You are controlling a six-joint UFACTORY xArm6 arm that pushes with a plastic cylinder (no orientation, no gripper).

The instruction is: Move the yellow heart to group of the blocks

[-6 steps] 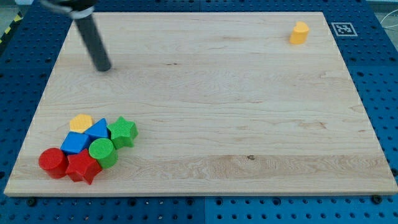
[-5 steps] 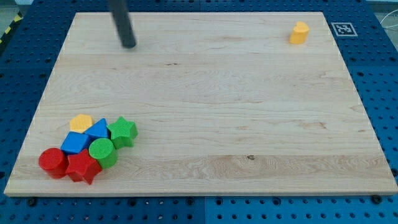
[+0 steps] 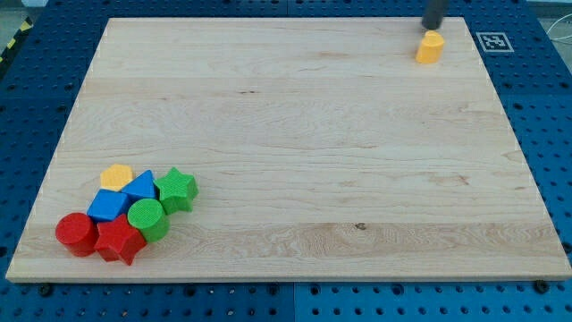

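The yellow heart (image 3: 430, 46) stands alone near the board's top right corner. My tip (image 3: 432, 26) is just above it in the view, at the board's top edge, very close to or touching it. The group lies at the bottom left: a yellow block (image 3: 116, 175), a blue triangle-like block (image 3: 140, 186), a blue block (image 3: 108, 206), a green star (image 3: 176, 189), a green cylinder (image 3: 147, 217), a red cylinder (image 3: 76, 233) and a red star (image 3: 119, 240).
The wooden board (image 3: 295, 143) lies on a blue pegboard table. A black-and-white marker tag (image 3: 492, 41) sits just off the board's top right corner.
My tip has swept from the board's top left across to the top right, ending just above the yellow heart. No block has moved.
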